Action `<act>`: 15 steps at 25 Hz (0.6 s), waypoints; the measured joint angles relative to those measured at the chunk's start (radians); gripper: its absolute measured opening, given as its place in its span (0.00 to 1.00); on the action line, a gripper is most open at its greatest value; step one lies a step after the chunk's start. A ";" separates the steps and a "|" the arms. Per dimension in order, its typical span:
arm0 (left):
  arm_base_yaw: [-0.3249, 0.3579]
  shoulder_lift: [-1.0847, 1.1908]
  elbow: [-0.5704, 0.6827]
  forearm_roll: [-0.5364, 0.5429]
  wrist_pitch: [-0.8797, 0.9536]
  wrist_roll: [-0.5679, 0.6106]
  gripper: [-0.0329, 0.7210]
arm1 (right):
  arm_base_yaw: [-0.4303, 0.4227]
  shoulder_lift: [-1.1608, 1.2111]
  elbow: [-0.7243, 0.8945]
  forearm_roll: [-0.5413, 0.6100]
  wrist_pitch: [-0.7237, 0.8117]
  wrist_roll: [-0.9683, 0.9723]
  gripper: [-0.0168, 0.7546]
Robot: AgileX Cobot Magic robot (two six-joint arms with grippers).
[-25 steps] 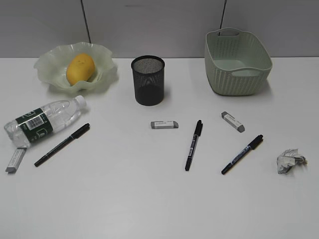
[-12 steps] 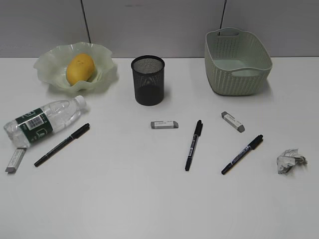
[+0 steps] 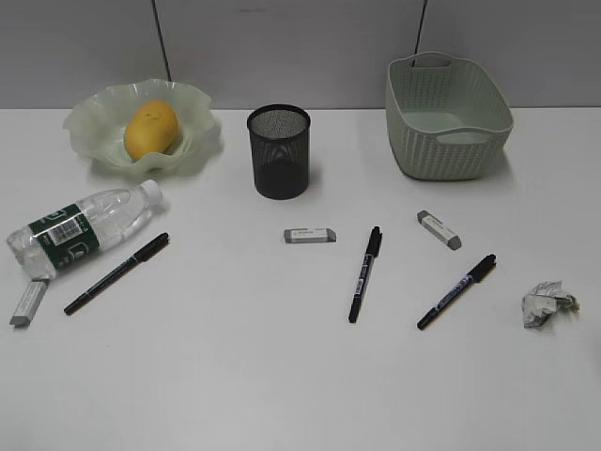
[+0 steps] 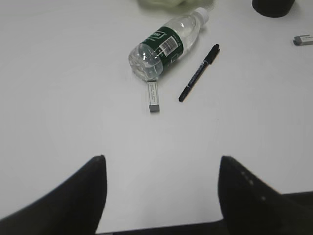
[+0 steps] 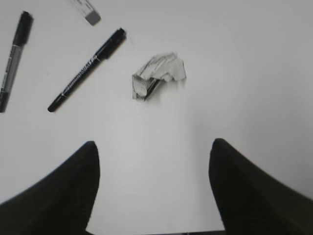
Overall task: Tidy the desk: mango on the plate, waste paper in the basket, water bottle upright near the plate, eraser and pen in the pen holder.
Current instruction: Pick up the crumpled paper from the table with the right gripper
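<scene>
both hands gape empty, the left hand facing the lying water bottle, the right hand the waste paper.

Backdrop is a plain grey panelled wall right behind the table, split by two dark vertical seams. Light is even and soft, with only faint shadows on the white surface.

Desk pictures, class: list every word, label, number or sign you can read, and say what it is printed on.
None can be read.
Water bottle: a white barcode patch on the green label, too small.
Pens: pale print along the barrels, blurred.
Erasers: faint marks on the sleeves, unreadable.
</scene>
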State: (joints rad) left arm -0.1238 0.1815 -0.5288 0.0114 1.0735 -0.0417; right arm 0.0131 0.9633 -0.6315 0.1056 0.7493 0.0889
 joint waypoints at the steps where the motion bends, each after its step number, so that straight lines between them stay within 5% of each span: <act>1: 0.000 0.000 0.000 0.000 0.000 0.000 0.75 | 0.000 0.062 -0.004 0.005 -0.001 0.023 0.74; 15: 0.000 0.000 0.000 -0.001 -0.002 0.000 0.75 | 0.000 0.603 -0.022 0.128 -0.320 0.200 0.73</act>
State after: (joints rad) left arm -0.1238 0.1815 -0.5288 0.0108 1.0714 -0.0417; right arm 0.0131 1.5666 -0.6534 0.2334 0.4288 0.2890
